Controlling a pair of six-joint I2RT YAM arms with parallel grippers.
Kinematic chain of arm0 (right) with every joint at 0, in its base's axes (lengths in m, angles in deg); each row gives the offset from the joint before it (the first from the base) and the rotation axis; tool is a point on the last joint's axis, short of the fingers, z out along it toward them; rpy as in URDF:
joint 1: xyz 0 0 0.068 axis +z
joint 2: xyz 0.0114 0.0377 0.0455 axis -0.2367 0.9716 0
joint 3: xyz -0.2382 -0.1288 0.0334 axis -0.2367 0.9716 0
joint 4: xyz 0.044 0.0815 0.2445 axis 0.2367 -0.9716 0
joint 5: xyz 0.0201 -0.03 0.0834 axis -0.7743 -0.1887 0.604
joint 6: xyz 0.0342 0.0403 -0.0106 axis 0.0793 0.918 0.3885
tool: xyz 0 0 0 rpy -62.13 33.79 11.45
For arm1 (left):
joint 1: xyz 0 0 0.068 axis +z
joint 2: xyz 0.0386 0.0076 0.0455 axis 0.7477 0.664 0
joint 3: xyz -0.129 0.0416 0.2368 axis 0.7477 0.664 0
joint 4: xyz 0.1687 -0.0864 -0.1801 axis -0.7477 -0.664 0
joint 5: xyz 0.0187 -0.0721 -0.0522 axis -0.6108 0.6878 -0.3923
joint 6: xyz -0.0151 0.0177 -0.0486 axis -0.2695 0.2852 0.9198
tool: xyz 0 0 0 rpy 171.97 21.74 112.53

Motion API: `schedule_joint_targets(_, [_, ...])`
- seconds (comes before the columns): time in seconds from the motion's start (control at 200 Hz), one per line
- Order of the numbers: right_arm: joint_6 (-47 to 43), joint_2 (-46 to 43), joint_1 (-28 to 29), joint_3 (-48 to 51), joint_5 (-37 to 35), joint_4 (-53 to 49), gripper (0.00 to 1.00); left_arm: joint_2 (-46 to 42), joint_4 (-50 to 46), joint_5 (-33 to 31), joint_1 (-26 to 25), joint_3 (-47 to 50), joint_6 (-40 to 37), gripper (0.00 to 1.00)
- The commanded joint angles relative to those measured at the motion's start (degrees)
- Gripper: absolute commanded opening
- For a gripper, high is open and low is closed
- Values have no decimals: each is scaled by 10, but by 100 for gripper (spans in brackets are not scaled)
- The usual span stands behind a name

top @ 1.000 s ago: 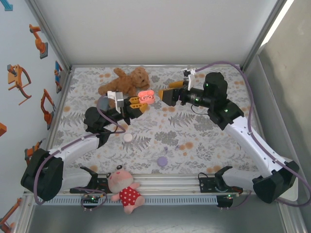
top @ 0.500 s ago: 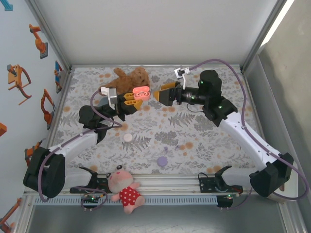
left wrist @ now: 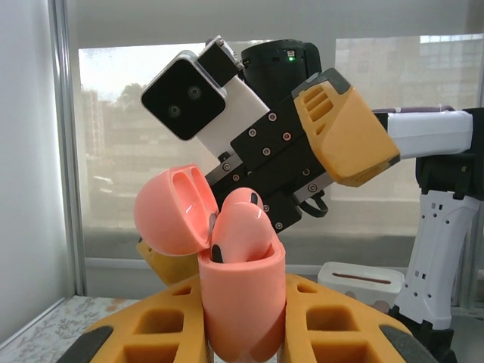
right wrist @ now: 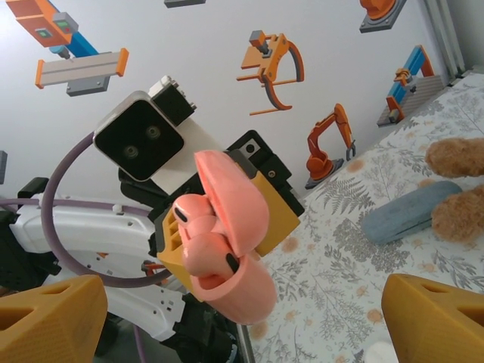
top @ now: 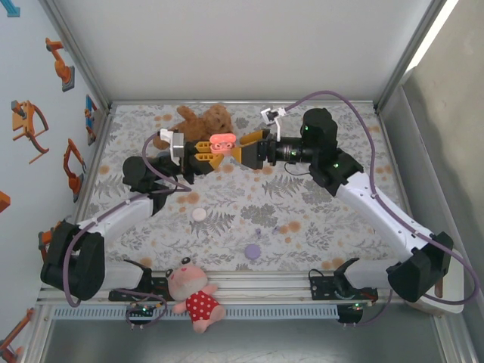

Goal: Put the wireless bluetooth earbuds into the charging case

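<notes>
Earbuds (right wrist: 201, 253): two pink, inside one open case (right wrist: 236, 293).

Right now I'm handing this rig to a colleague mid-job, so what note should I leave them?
Left pincer: shut on the pink case, held up above the cloth, lid open.
Right pincer: open, close beside the case, holding nothing.
Done: two pink earbuds sit in the case, tops standing proud.
Left: probably press them down, then shut the lid. A purple disc and a pale round thing lie on the cloth.
</notes>
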Motion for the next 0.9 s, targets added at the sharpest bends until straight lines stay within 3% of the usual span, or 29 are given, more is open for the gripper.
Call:
schedule_joint_targets(0.0, [-2,1,8,-26,16,9,92,8,26,21,4,-22,8,0])
schedule_joint_targets(0.891, [-32,16,24,-76,43,-11,87,18,26,22,11,-27,16,0])
